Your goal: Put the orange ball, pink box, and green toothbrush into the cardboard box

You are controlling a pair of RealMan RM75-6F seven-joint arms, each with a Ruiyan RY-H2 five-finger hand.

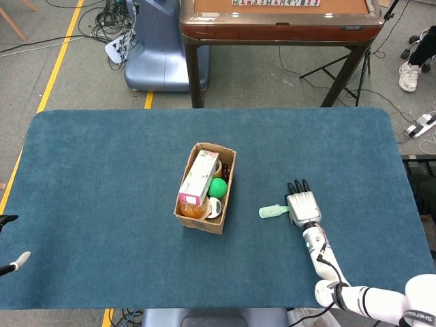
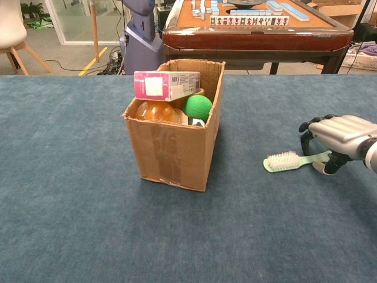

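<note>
**Toothbrush grasp is the weak point**

Right hand point(image 2: 339, 137) sits palm-down over the handle end of the toothbrush point(image 2: 288, 161), which lies flat on the table point(image 1: 102, 170) to the right of the box point(image 2: 177, 153). Fingers point(image 2: 306, 138) curl down on the far side of the handle, thumb on the near side. They bracket the handle, but whether they actually pinch it I cannot tell; the brush rests on the cloth, not lifted. Bristle end points toward the box.

Ball point(image 2: 154, 111) and pink box point(image 2: 166, 85) are already in the box. Pink box lies across the top, poking above the rim. A green ball point(image 2: 197, 108) sits beside them.

Left hand point(image 1: 12, 262): only fingertips show at the table's left edge; state not readable.

Risks, as I judge them:
- Handle is thin and flat on soft cloth. Fingers may close over it and miss, or push it away.
- Grip is at the very end, so the bristle head may droop or swing on lifting and twist out.
- Box is nearly full. The brush could land on the pink box and slide off outside.
- A low approach could catch the box wall and shove or tip it.
</note>
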